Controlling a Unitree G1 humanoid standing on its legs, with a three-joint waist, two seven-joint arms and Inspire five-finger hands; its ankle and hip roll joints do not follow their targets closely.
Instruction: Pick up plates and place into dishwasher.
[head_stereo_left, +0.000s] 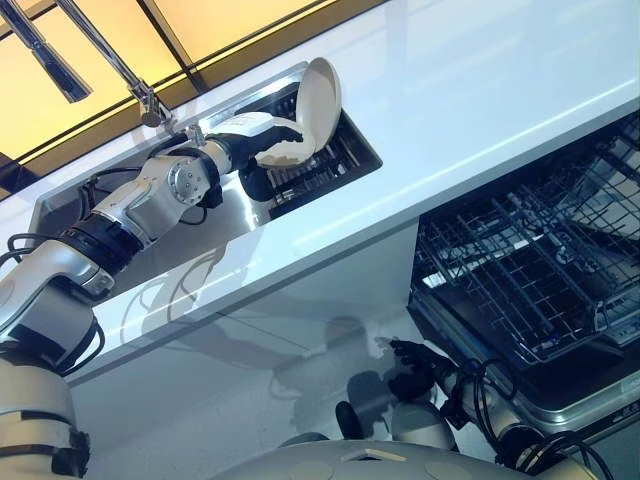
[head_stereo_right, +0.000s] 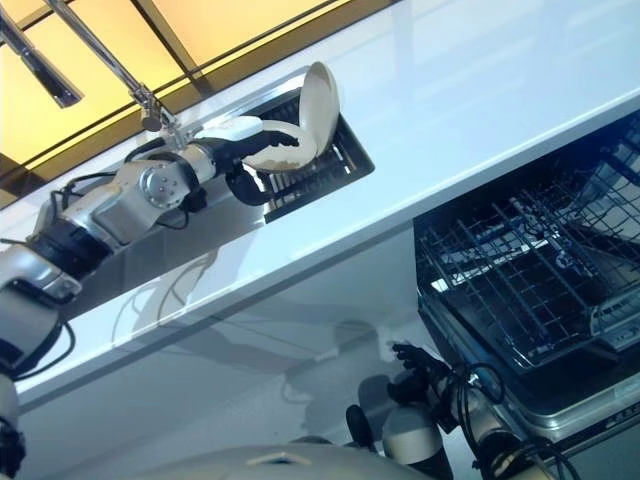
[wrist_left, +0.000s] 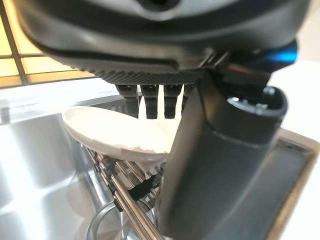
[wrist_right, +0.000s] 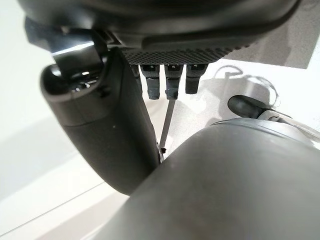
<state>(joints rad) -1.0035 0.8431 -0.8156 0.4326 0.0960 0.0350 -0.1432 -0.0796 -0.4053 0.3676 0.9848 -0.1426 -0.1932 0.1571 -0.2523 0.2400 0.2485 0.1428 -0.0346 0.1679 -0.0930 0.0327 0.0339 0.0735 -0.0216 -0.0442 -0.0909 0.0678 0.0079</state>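
A white plate (head_stereo_left: 320, 92) stands tilted on edge over the dark dish rack (head_stereo_left: 335, 165) in the sink (head_stereo_left: 190, 215). My left hand (head_stereo_left: 262, 180) is open around it, the thumb on one face and the fingers on the other. The left wrist view has the plate (wrist_left: 115, 132) between the thumb (wrist_left: 210, 165) and the fingers behind it. My right hand (head_stereo_left: 410, 365) hangs low in front of the cabinet, left of the dishwasher's pulled-out wire rack (head_stereo_left: 530, 270). It is open and holds nothing, with its fingers (wrist_right: 170, 82) relaxed.
A tall faucet (head_stereo_left: 110, 50) rises behind the sink. The white counter (head_stereo_left: 480, 90) runs to the right, above the open dishwasher. The wire rack's tines stand bare. A window lies behind the counter.
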